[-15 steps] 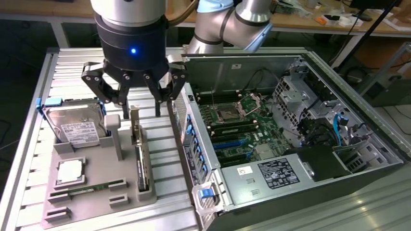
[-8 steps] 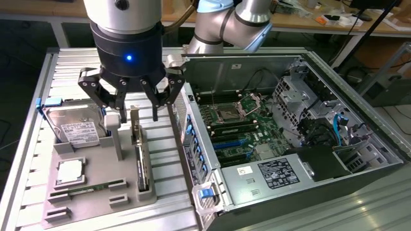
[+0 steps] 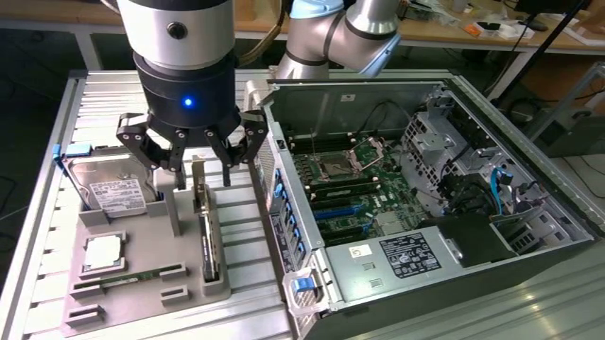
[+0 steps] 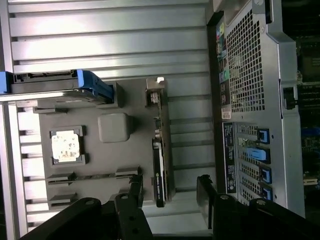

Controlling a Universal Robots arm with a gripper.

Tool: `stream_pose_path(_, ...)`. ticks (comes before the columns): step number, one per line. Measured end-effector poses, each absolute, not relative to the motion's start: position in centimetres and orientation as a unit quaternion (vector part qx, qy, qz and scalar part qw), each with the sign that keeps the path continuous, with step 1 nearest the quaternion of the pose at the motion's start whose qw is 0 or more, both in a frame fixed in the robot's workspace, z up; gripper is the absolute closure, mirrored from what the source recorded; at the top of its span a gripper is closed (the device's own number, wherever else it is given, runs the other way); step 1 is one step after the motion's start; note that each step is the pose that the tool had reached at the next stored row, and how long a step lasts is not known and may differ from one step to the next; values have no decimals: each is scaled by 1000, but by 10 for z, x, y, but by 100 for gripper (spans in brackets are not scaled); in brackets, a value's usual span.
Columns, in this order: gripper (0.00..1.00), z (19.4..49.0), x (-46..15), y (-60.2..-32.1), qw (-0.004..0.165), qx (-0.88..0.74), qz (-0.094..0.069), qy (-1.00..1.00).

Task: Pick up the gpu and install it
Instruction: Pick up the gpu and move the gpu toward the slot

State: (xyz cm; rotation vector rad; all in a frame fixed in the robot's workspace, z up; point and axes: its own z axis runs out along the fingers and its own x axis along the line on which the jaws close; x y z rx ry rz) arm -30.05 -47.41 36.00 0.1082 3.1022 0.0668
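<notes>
The gpu is a long dark card with a silver end bracket, standing on edge in the grey holder tray beside the open computer case. My gripper hangs open over the card's end away from the bracket, its black fingers spread to either side of the card and nothing held between them. In the wrist view the gpu runs up from between my fingers, with my gripper straddling its near end. I cannot tell whether a finger touches the card.
The tray also holds a silver hard drive, a CPU and a thin RAM stick. The case lies open with its motherboard and blue slots exposed; its rear wall stands close to my fingers.
</notes>
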Motion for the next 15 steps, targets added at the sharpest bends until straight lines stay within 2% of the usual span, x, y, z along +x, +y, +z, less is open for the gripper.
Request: stream_pose_path(15,44,332,-303,-477,18,35,22,999)
